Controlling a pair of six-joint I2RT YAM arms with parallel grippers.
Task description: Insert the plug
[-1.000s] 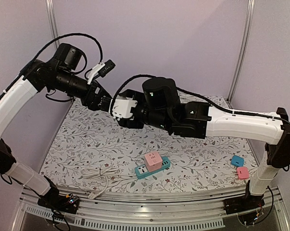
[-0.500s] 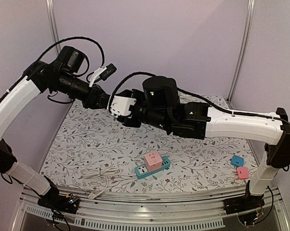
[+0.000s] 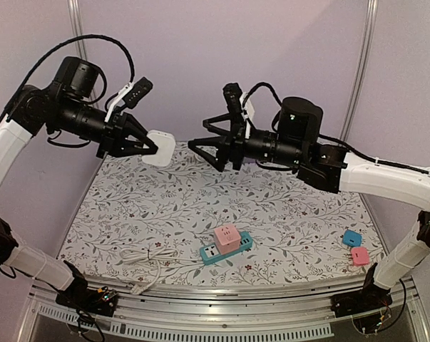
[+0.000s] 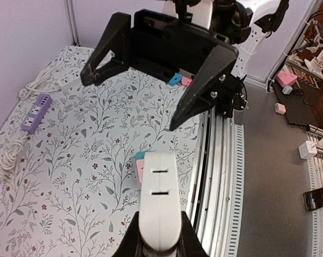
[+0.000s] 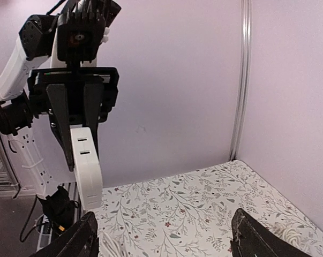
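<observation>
The left gripper [image 3: 148,147] is clamped on the white plug [image 3: 160,148], high above the table [image 3: 129,206]. The right gripper [image 3: 200,135] faces it, jaws wide and empty. Insertion is not begun: the plug is well apart from the strip [image 3: 210,254] below

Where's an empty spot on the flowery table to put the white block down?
The wide middle of the flowery cloth, behind the teal power strip, is bare. So is the stretch between that strip and the small blue adapter. The white cable crowds the front left.
</observation>
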